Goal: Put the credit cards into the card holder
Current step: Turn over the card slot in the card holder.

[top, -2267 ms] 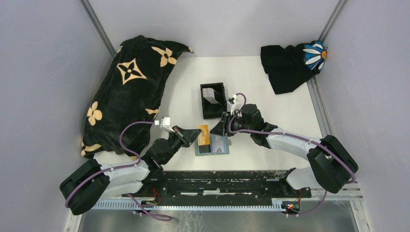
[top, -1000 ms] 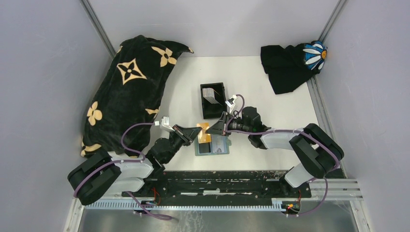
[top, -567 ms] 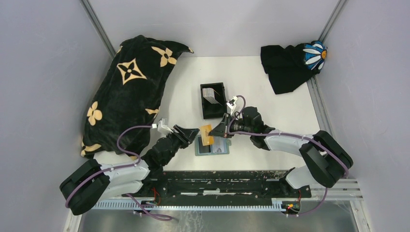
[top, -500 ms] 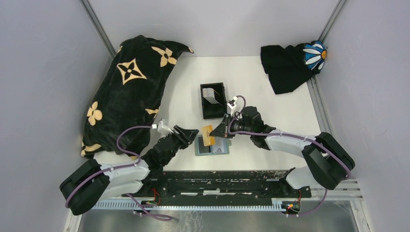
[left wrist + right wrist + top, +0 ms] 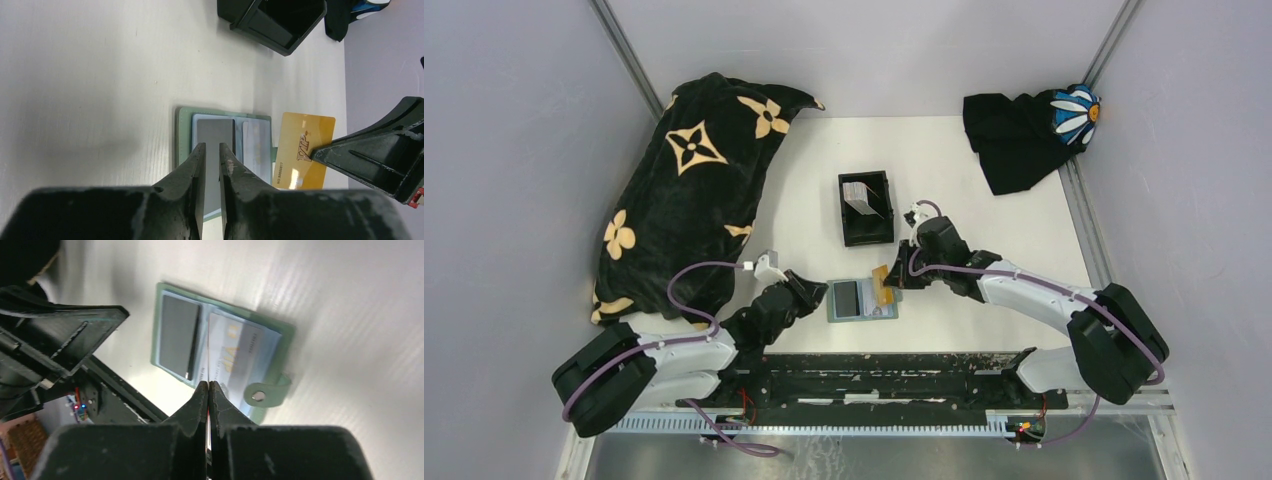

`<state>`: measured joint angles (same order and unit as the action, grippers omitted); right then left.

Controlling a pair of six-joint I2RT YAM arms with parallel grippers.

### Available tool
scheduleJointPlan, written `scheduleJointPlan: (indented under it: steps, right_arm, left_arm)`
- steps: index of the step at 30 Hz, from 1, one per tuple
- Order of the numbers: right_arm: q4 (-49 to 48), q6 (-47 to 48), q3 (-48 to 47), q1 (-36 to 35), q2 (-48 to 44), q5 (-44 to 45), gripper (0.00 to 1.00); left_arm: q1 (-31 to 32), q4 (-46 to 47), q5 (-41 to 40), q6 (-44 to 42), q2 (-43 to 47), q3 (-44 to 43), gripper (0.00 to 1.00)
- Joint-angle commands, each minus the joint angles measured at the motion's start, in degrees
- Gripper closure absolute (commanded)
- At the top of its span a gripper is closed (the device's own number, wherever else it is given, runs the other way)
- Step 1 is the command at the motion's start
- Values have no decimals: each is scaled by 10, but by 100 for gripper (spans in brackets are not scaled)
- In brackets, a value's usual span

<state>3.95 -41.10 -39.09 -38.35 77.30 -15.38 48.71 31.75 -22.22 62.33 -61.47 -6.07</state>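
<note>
When viewed from above, note the right claw pinched fully shut on one edge of a gold credit card, held over the right end of an open grey-green wallet. Find that wallet lying flat on the table near its front edge, with a dark grey card and a light blue card tucked into its sleeves. See the left claw at the wallet's left edge, jaws parted by only a narrow slit and gripping nothing; from its wrist camera, spot the fingertips poised above the dark grey card. Look farther back for a black open-topped box well apart from both claws, with a stack of cards inside. Mark also the black blanket with tan flowers bunched along the table's left side and the black cloth with a white daisy in the far right corner.
</note>
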Motion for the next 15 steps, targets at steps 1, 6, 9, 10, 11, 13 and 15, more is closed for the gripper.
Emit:
scheduleJointPlan:
  steps: [1, 6, 9, 10, 11, 13, 15]
  right_arm:
    - [57, 23, -28, -2, -12, 50, 99]
    - [84, 28, -37, -2, -5, 71, 99]
    - [89, 28, -40, -2, -1, 73, 99]
    - [92, 29, -42, -2, 1, 75, 99]
    - [93, 29, -44, -2, 2, 76, 99]
    - [96, 30, -46, -2, 6, 78, 99]
    - [100, 30, -49, -2, 11, 81, 99]
  left_arm:
    - [12, 4, -20, -22, -8, -10, 81]
    - [25, -4, -33, -24, -13, -10, 88]
    - [29, -12, -40, -24, -13, -10, 94]
    - [31, -16, -43, -23, -13, -10, 96]
    - [32, -21, -45, -24, -12, -10, 97]
    - [34, -27, -50, -24, -10, -11, 97]
    - [36, -34, -54, -23, -11, -11, 97]
